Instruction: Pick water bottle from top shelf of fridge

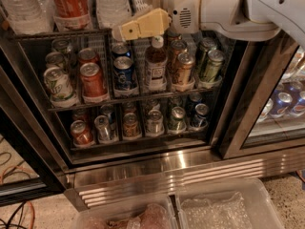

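Observation:
The fridge stands open in front of me. On its top shelf stand a clear ribbed water bottle, a red-labelled cola bottle to its left, and another clear ribbed bottle at the far left. Only their lower parts show. My gripper, cream-coloured on a white arm, reaches in from the upper right. It sits at the front edge of the top shelf, just below and right of the water bottle's base, and holds nothing that I can see.
The middle rack holds several cans and a small brown bottle with a white cap. The lower rack holds several cans. A glass-fronted unit with blue cans is at right. The ribbed steel base panel, clear plastic bins and floor cables lie below.

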`<state>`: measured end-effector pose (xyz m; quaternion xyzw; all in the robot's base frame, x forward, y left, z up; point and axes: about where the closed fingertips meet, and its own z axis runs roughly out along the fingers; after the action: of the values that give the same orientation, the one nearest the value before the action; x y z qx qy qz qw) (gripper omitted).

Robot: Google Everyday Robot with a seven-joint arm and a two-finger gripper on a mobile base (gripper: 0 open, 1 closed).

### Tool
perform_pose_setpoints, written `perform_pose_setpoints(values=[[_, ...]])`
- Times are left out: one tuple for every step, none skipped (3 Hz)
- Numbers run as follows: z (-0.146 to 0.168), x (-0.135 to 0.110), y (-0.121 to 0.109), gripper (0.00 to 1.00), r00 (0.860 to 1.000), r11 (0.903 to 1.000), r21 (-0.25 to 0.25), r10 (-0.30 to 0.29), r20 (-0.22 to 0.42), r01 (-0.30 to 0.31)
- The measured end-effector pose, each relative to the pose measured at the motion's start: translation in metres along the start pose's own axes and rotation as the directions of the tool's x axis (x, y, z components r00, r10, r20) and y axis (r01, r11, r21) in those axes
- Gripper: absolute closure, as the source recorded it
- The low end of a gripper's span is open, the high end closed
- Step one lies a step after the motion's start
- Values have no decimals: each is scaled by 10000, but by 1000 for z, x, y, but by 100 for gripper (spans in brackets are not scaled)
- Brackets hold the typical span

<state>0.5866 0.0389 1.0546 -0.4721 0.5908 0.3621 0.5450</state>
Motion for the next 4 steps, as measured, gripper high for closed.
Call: perform_pose_setpoints(values=[[7,-7,-4,0,9999,9971,-762,13,144,-2],[18,-12,-3,0,9998,9859,-1672,-95,161,121],[25,-11,-1,0,9999,9738,-2273,-72,133,101],[30,-6,0,0,10000,9643,-2648,62,72,-41]])
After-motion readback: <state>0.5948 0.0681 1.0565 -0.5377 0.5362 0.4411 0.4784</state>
